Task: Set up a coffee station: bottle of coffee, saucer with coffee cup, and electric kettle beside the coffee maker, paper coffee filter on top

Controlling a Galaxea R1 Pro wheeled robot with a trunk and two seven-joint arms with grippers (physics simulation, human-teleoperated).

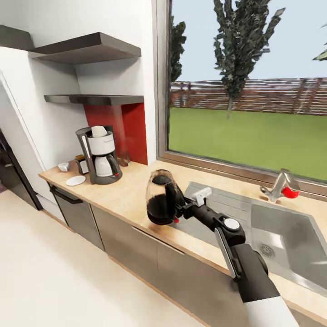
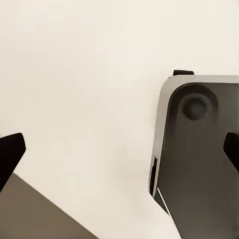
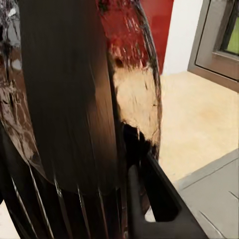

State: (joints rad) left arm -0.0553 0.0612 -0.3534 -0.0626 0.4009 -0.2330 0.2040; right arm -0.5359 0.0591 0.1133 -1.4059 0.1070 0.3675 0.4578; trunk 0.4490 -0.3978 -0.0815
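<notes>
Head view has us carrying the kettle [image 1: 161, 197] in our right gripper [image 1: 178, 210], clamped on its handle, hanging over the counter [image 1: 131, 190] edge well to the window side of the coffee maker [image 1: 101, 155]. Filter [image 1: 99, 131] looks already on top of the maker; saucer [image 1: 75, 180] and cup [image 1: 63, 166] sit apart beside it, so that's left. Something small hides behind the maker, maybe the coffee bottle, can't tell. Left gripper [image 2: 119, 152] is spread wide, empty.
</notes>
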